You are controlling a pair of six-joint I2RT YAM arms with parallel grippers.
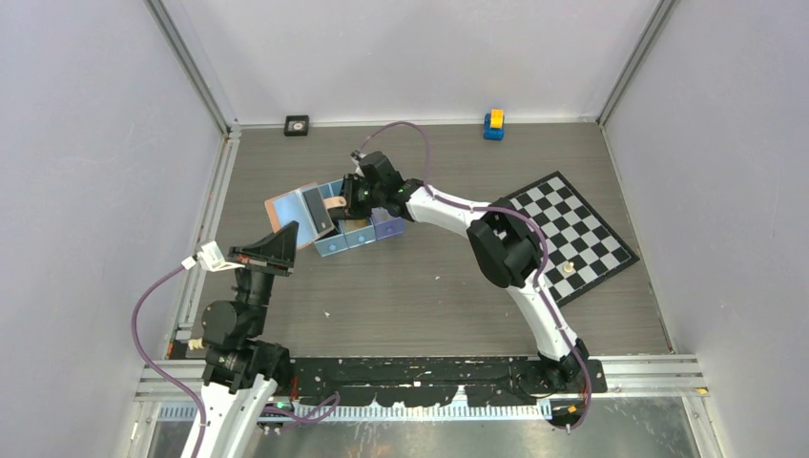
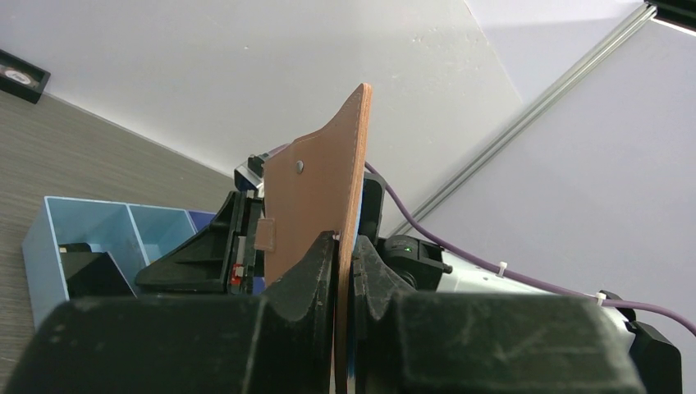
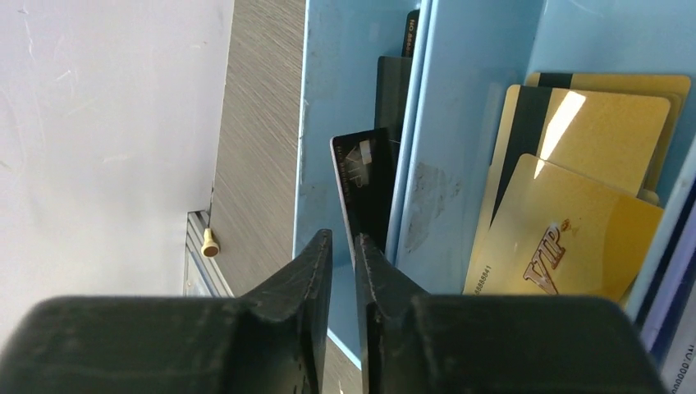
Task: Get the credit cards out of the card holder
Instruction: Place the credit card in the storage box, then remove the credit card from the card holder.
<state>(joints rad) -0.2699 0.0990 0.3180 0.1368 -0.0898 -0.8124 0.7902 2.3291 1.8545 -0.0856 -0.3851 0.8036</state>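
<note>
The card holder (image 1: 289,211), a tan wallet, is held up on edge above the table's left side. My left gripper (image 2: 345,242) is shut on its lower edge (image 2: 316,197). My right gripper (image 3: 342,238) hangs over the blue divided tray (image 3: 345,98), jaws slightly apart. A black credit card (image 3: 366,185) stands in the tray's end compartment, its near edge reaching in between the fingertips along the right finger. Gold credit cards (image 3: 574,222) lie in the adjoining compartment. In the top view the right gripper (image 1: 349,203) sits over the tray, just beside the wallet.
A checkered board (image 1: 570,234) with a small pawn (image 1: 569,268) lies at the right. A yellow and blue block (image 1: 493,124) and a small black object (image 1: 297,125) sit by the back wall. Walls close in on both sides.
</note>
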